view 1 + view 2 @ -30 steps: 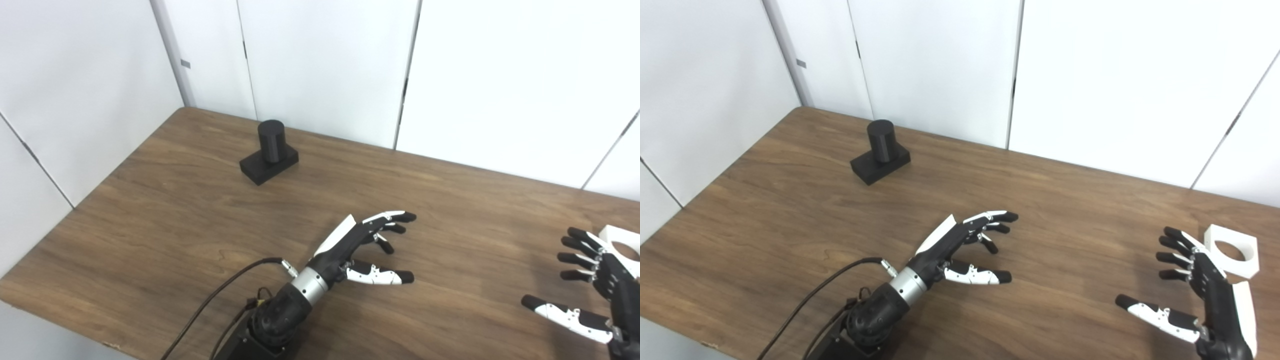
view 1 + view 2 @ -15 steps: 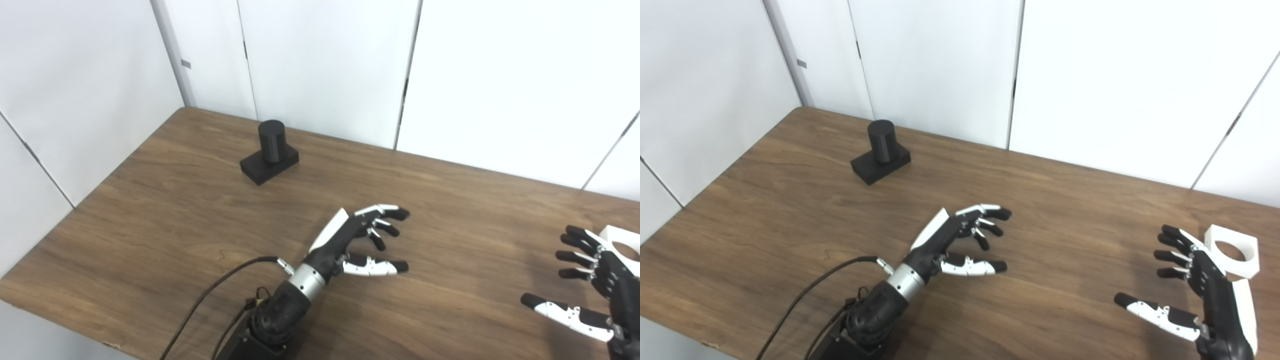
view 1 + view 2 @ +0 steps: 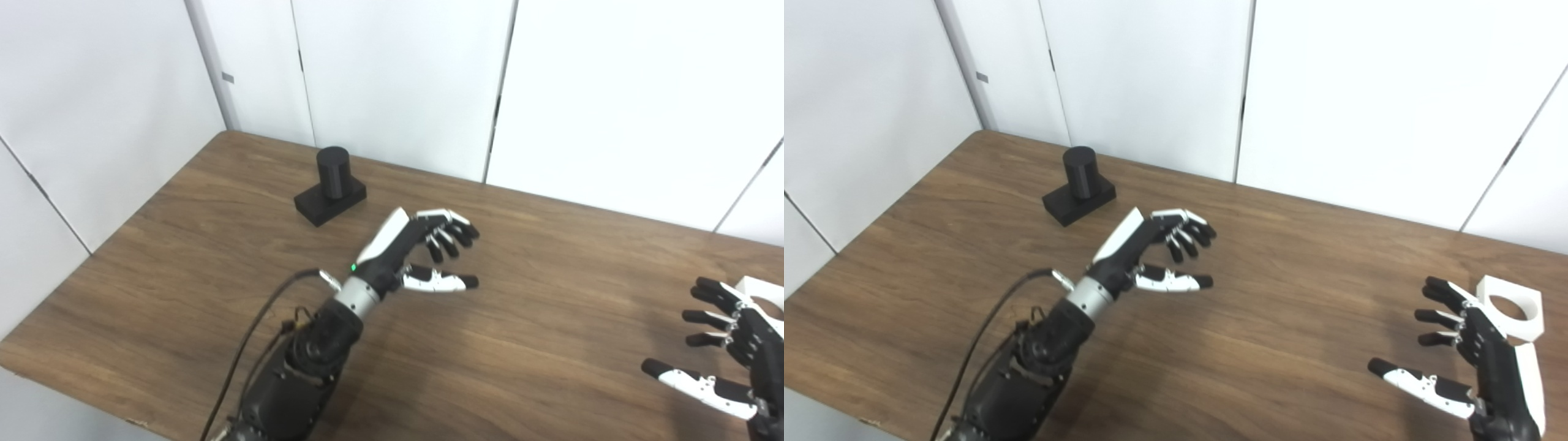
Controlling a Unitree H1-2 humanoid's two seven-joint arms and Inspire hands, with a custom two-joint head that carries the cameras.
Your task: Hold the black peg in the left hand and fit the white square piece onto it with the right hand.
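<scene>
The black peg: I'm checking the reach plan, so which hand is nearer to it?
Left. The left hand hovers open just right of the black peg; the right hand is across the table beside the white square piece.

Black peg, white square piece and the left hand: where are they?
black peg (image 3: 332,173), left eye view, on the cylinder's side.
white square piece (image 3: 1530,326), right eye view, on its front wall.
left hand (image 3: 1145,245), right eye view, on the palm's middle.

One black peg (image 3: 331,187), one white square piece (image 3: 1513,307)
</scene>
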